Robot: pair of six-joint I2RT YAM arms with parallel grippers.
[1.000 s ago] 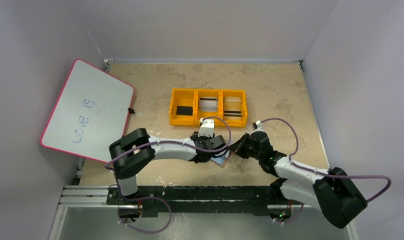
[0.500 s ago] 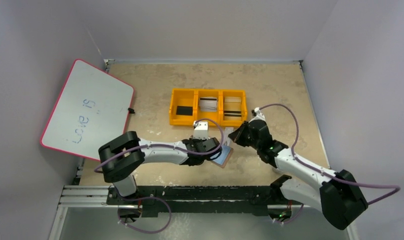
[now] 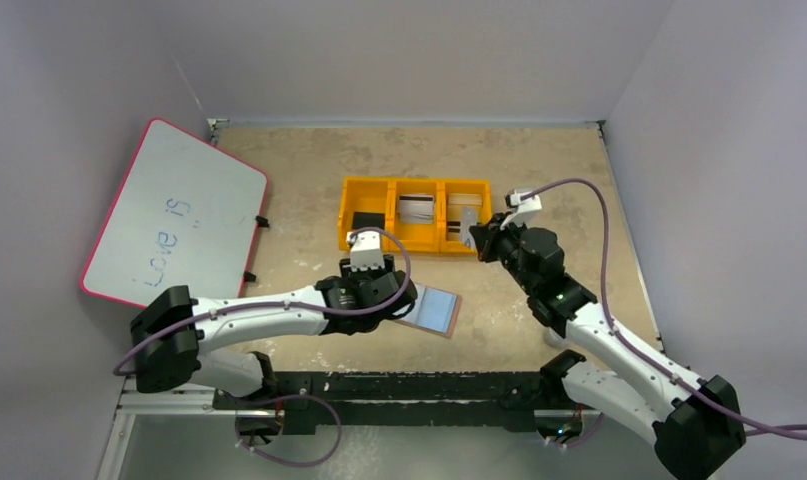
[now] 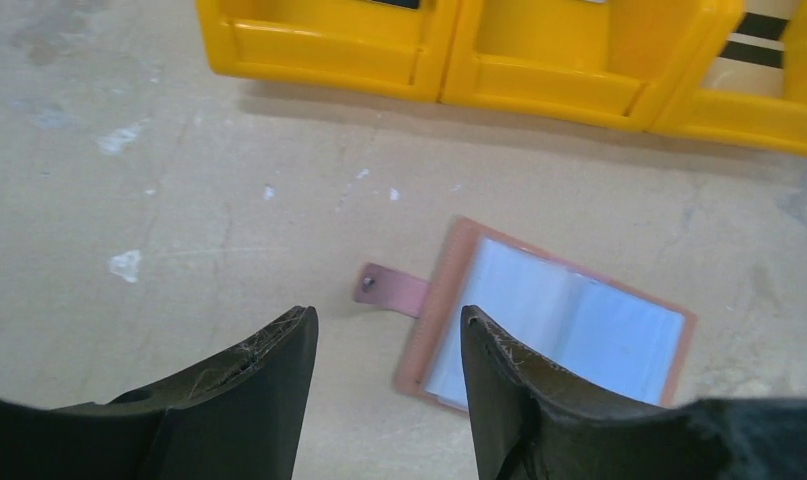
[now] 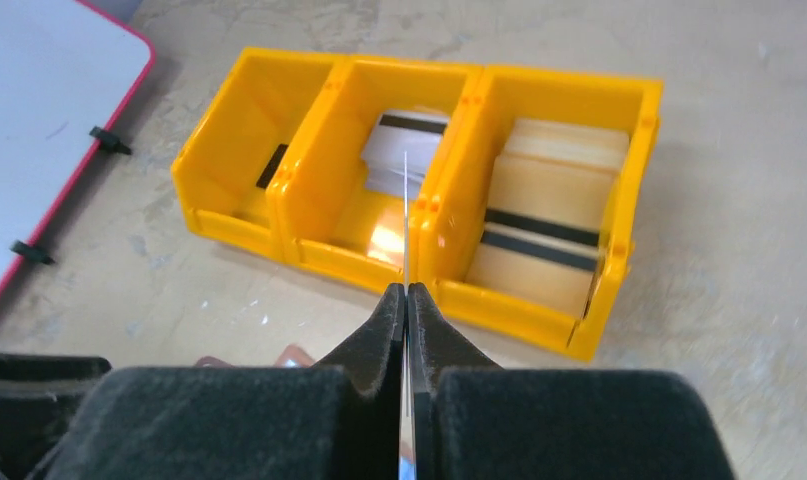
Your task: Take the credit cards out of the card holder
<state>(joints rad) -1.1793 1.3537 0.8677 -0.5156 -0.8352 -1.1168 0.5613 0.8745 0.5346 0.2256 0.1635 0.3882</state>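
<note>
Card holder [image 4: 554, 322]: lies open on the table [image 3: 539, 180], pale inner panels up, near the tray's front wall.
Snap tab [image 4: 391, 290]: flat on the table, pointing at the left fingers.
Credit card [image 5: 406, 215]: one, seen edge-on, raised over the tray.
Right fingers [image 5: 391, 318]: pinched closed on that card.
Left fingers [image 4: 269, 370]: spread apart, gripping nothing, raised well clear of the snap tab.
Tray [image 5: 349, 262]: orange, three compartments; striped cards lie in the middle and right ones.
</note>
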